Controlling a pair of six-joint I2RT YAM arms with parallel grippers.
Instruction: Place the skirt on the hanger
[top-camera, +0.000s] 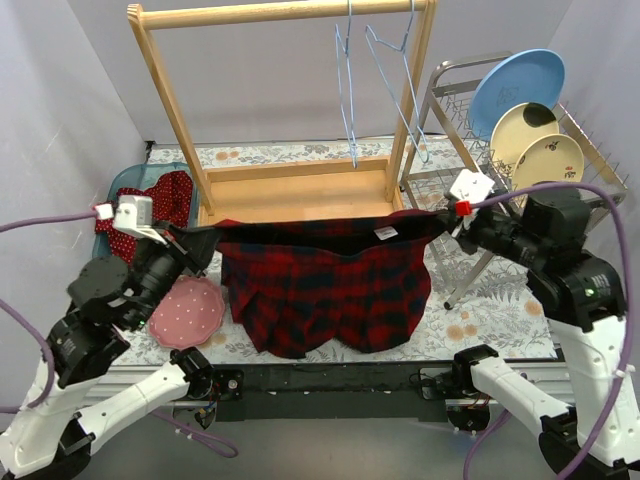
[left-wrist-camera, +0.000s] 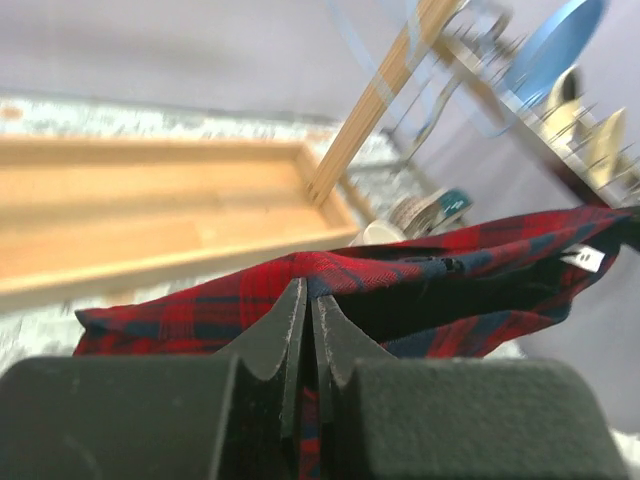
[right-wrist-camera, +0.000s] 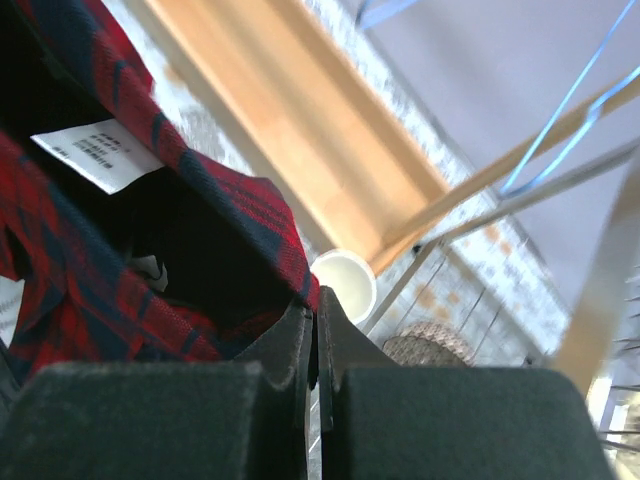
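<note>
Red-and-navy plaid skirt (top-camera: 325, 290) is stretched by its waistband between your arms, just in front of the wooden rack (top-camera: 290, 12). Left gripper (left-wrist-camera: 305, 300) and right gripper (right-wrist-camera: 312, 318) each pinch a waistband end, jaws pressed tight on cloth. Blue wire hangers (top-camera: 351, 120) on the rail hang bare: the skirt is lifted and spread, hanging it is yet to do.

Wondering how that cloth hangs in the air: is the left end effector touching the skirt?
Touching. The left wrist view shows the left end effector shut on the skirt, with plaid cloth pinched between its fingers.
</note>
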